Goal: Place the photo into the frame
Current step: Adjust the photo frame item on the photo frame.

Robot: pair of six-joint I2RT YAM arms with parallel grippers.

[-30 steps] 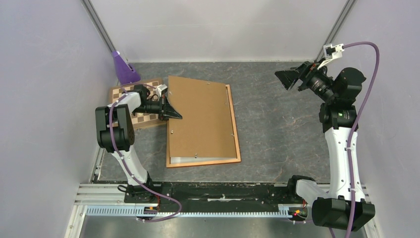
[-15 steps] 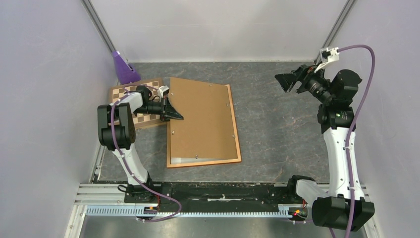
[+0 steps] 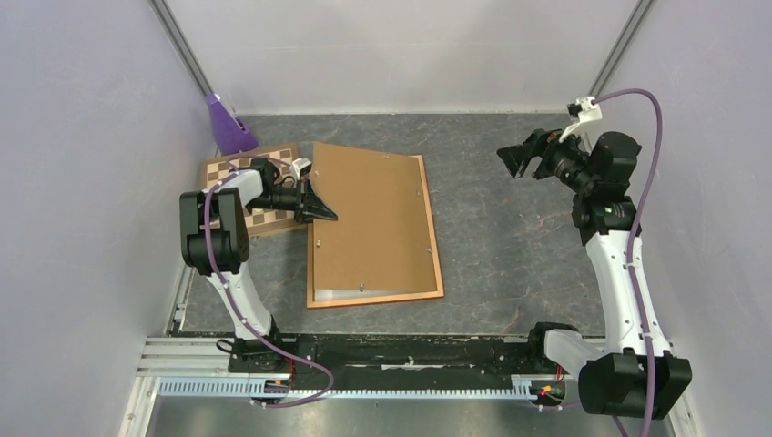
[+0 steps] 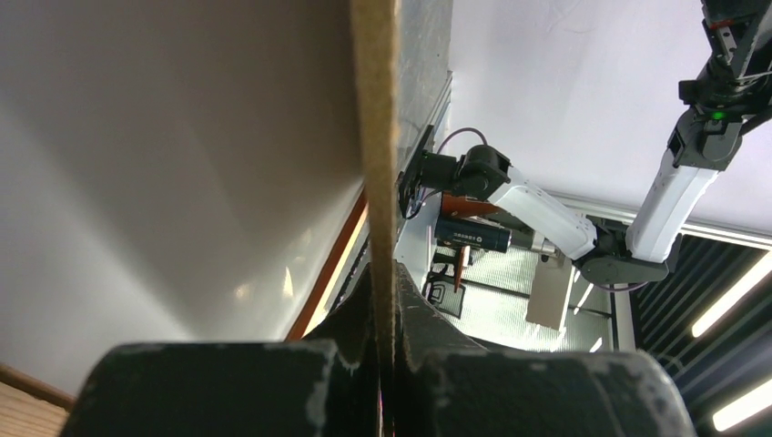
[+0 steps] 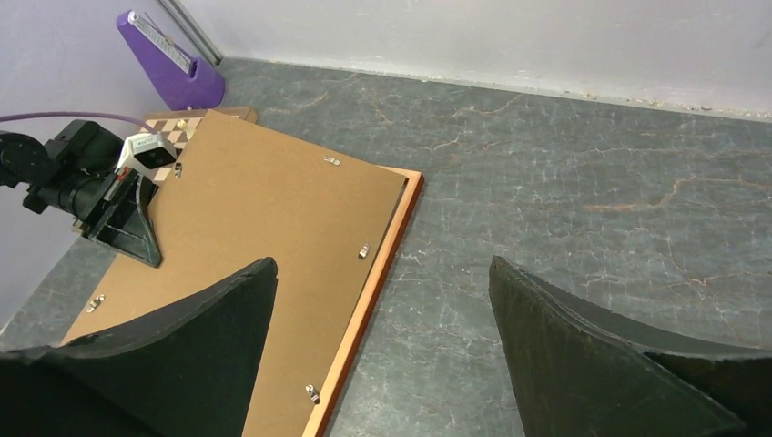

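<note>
- Left gripper (image 3: 320, 211) pinches the left edge of the backing panel (image 3: 373, 218), tilted above the frame (image 3: 436, 255).
- Frame's long axis runs near-to-far, just right of that hand.
- Pale strip under the panel's near end, likely the photo (image 3: 364, 293).
- Right gripper (image 3: 523, 157) hangs spread wide, well apart.

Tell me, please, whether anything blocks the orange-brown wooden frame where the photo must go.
Yes: the plain brown hardboard backing panel covers most of the frame, its left edge pinched in the left end effector; a pale strip shows at the near end.
</note>
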